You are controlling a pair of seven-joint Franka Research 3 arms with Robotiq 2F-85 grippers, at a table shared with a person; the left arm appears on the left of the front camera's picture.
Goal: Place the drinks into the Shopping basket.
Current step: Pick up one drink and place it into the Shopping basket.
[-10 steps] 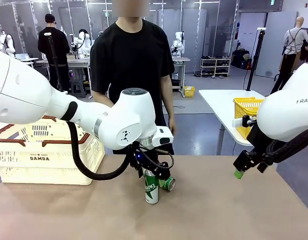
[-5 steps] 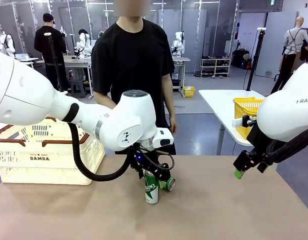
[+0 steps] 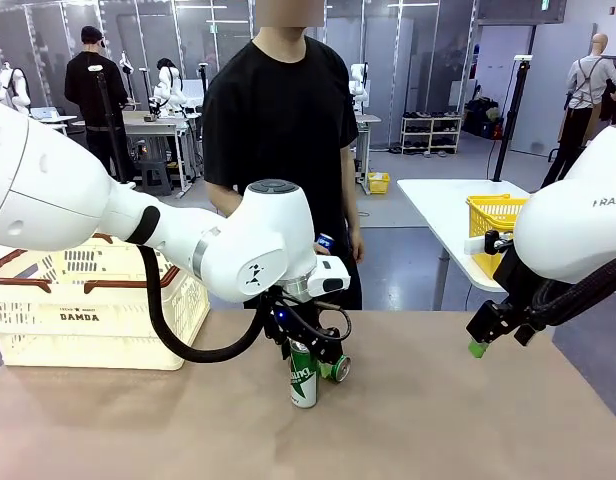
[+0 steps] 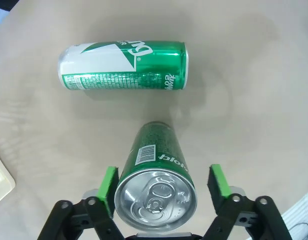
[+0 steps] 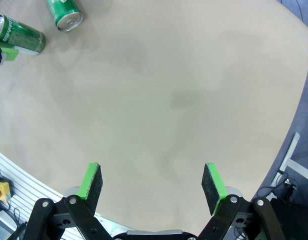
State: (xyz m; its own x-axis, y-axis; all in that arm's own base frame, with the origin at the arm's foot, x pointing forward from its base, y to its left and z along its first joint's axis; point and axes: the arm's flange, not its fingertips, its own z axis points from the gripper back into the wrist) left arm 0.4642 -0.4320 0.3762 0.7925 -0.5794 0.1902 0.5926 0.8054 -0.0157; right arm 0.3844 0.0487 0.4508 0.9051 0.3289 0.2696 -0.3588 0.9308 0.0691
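Cream-white slotted plastic basket with brown rim and handles (image 3: 88,330): well to the left of the left hand, at the surface's left edge. Ribbed walls, open top. A strip of bare surface lies between it and the hand.

Left hand (image 3: 306,352): pointing down over the middle of the tan matte surface (image 3: 438,420). Its black fingers straddle the upright slim green metal can (image 4: 156,175) just below the can's silver lid. One green pad (image 4: 109,185) is at the can's wall; the other stands off it with a clear gap. Not clamped, nothing lifted. The can's base is on the surface.

Second green-and-white metal can (image 4: 124,66): lying on its side just beyond the fingertips, apart from the upright one. Glossy, smooth cylinder. No can is in the basket.

Right hand (image 5: 151,182): at the surface's right edge, well apart from both cans. Pads wide apart, empty. Flat, bare surface under it and open room all the way across to the cans.
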